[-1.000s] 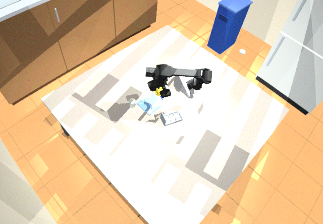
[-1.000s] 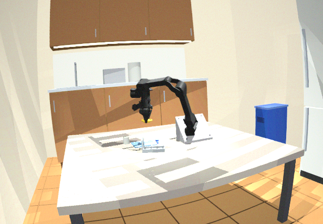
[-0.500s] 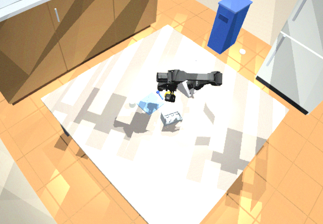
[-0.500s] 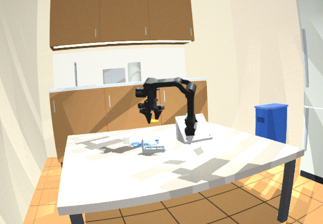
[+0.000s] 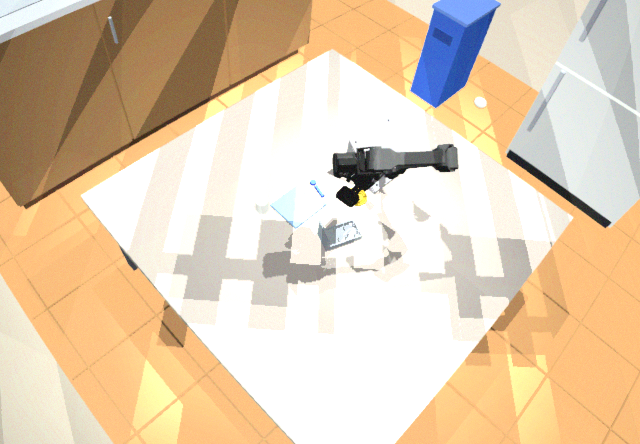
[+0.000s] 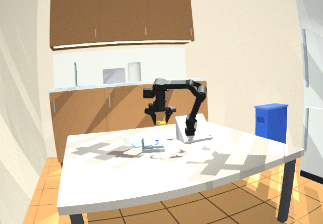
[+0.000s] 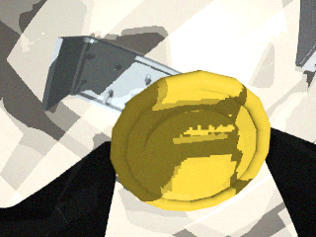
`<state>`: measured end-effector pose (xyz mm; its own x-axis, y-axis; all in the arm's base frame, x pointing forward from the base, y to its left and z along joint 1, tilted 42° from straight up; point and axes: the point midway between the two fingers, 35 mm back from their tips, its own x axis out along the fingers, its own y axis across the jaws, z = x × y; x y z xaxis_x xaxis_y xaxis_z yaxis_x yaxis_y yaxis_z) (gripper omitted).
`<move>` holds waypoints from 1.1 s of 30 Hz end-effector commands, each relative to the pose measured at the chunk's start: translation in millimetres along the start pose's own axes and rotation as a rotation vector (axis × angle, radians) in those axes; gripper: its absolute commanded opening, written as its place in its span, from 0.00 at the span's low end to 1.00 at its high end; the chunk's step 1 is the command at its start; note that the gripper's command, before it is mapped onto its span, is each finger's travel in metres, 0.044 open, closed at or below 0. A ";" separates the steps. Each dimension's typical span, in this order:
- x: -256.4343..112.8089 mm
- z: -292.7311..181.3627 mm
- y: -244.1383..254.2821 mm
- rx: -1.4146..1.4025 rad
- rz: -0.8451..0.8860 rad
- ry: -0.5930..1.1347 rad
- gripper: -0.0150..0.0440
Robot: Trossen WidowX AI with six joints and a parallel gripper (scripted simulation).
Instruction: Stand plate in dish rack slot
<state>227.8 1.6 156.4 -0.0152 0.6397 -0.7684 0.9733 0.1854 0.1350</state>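
The yellow plate point(image 5: 362, 198) point(image 6: 160, 122) point(image 7: 197, 170) is held high above the table, lying nearly flat with its inner face toward the wrist camera. My gripper point(image 6: 161, 123) point(image 7: 191, 143) points down and is shut on the plate, with one black finger at each of two opposite sides of its rim. The grey dish rack point(image 5: 324, 236) point(image 6: 154, 150) point(image 7: 63, 71) stands on the table, lower than the plate and nearer to the exterior view. It has a tall wall at one end and small pegs on its base. In the wrist view the plate hides part of the rack.
A light blue mat point(image 5: 297, 209) point(image 6: 137, 144) lies beside the rack. A small blue utensil point(image 5: 317, 189) point(image 6: 157, 141) lies near the mat, and a whitish cup point(image 5: 262, 206) point(image 6: 126, 140) stands at its far side. The arm's light grey angled mount point(image 6: 180, 131) is to the right.
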 end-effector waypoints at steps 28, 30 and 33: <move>30.4 -38.2 -46.9 0.375 -0.071 -0.157 0.25; 34.9 -35.5 -49.5 0.350 -0.088 -0.196 0.25; 41.0 -31.4 -53.2 0.311 -0.110 -0.254 0.25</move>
<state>172.0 41.7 145.9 -0.0946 0.4822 -0.8709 0.9893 -0.0520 -0.1363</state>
